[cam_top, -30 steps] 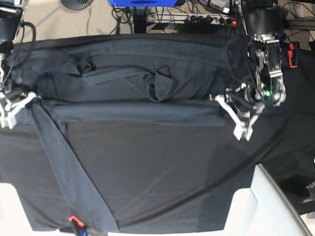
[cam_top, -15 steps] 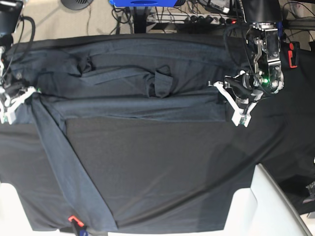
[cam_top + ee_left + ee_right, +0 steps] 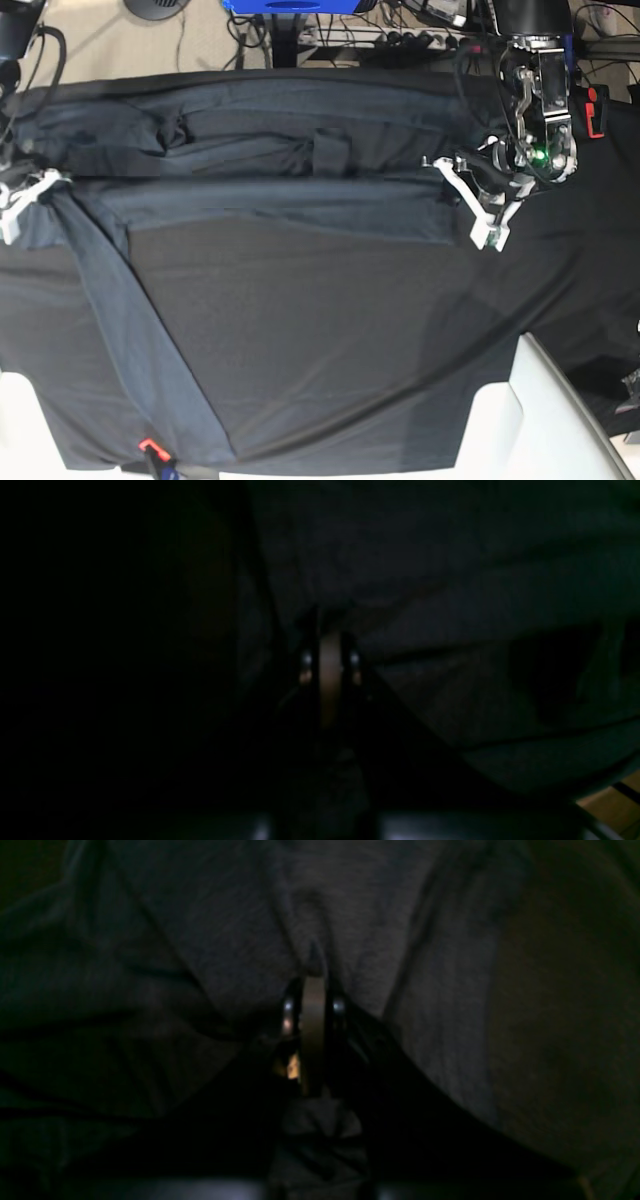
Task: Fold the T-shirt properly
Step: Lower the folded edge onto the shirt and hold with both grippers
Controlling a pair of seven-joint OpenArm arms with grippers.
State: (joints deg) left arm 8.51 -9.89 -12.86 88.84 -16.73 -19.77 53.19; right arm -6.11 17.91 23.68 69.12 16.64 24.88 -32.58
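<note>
- Black cloth (image 3: 330, 360) is seen covering the table, with pale floor, cables and a blue object (image 3: 290, 5) beyond the far edge.
- Each claw is shown clamped shut on a pinch of fabric in the wrist views: the left gripper (image 3: 327, 630) and the right gripper (image 3: 312, 982) are both closed on the T-shirt (image 3: 280, 150).
- In the base view the left gripper (image 3: 470, 200) is found at the shirt's right end and the right gripper (image 3: 25, 200) at its left end, partly cut off by the frame edge.
- The T-shirt is laid across the far half of the table as a wide rumpled band, and a long sleeve (image 3: 140, 340) is trailed diagonally toward the near edge.
- A white panel (image 3: 540, 420) is seen at the near right corner, and a small red tag (image 3: 150, 446) by the sleeve's end.
- The left wrist view is very dark; little beyond folds of cloth can be made out.
</note>
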